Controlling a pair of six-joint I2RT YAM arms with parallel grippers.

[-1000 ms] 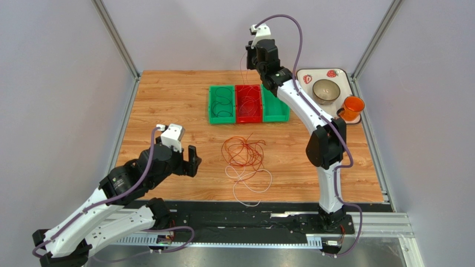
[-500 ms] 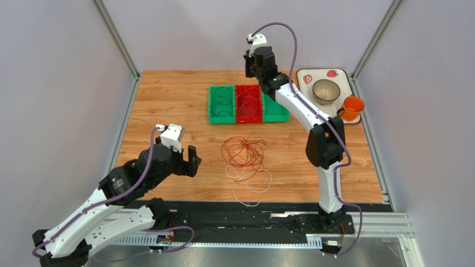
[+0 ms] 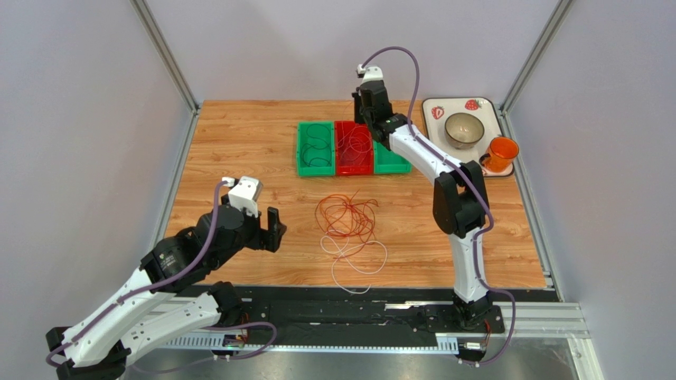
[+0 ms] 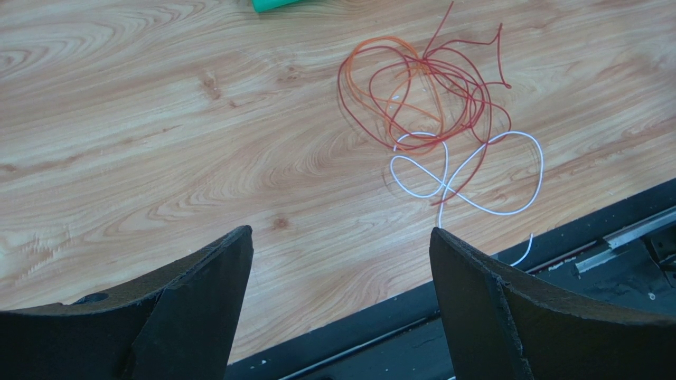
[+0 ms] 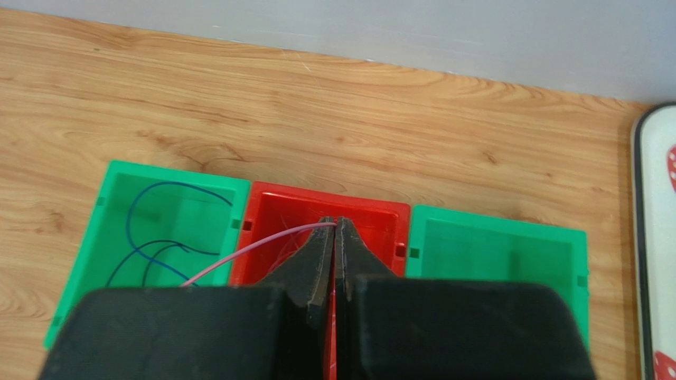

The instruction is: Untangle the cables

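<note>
From above, a tangle of thin red and white cables [image 3: 347, 220] lies on the wooden bench [image 3: 238, 134] — in the left wrist view, the left pincer [image 4: 339, 233] gapes wide near it — in the right wrist view, the right pincer [image 5: 336, 223] pinches one pinkish cable strand [image 5: 293, 229] above a red plastic bin [image 5: 373, 226].

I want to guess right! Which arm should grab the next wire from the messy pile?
Probably left. The left hand is open and empty, close beside the tangled cables. The right hand is far away above the red bin, shut on a reddish cable.
</note>
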